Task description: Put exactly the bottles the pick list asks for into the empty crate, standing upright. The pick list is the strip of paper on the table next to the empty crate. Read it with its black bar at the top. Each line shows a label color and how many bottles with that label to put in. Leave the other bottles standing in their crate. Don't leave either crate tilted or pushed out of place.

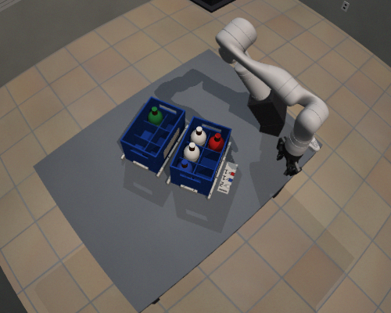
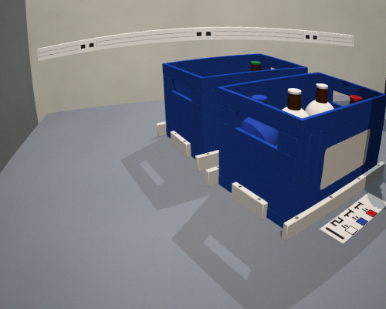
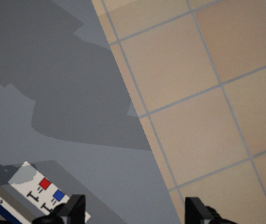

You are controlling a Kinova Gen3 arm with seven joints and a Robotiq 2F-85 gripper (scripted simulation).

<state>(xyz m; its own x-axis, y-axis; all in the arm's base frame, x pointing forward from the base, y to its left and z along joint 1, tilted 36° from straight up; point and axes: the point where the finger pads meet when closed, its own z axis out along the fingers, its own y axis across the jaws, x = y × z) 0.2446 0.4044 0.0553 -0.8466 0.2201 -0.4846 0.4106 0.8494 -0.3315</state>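
The pick list (image 1: 227,181) (image 2: 352,220) (image 3: 25,175) reads white 2, blue 1, red 1. The crate beside it (image 1: 177,178) (image 2: 254,170) holds two white bottles (image 1: 199,138) (image 1: 191,152) (image 2: 322,108) (image 2: 294,113), one red bottle (image 1: 216,143) (image 2: 356,99) and one blue bottle (image 1: 185,168) (image 2: 259,98), all upright. The other crate (image 1: 130,154) (image 2: 188,116) holds one upright green bottle (image 1: 155,117) (image 2: 255,63). Both crates sit level. My gripper (image 1: 286,164) (image 3: 135,210) is open and empty, above the table edge, away from both crates.
Pale stop strips (image 1: 167,162) (image 2: 323,205) stand low along the sides of the crates. A narrow gap separates the crates. Dividers split each crate into compartments. The table edge and tiled floor (image 3: 184,125) show in the wrist view.
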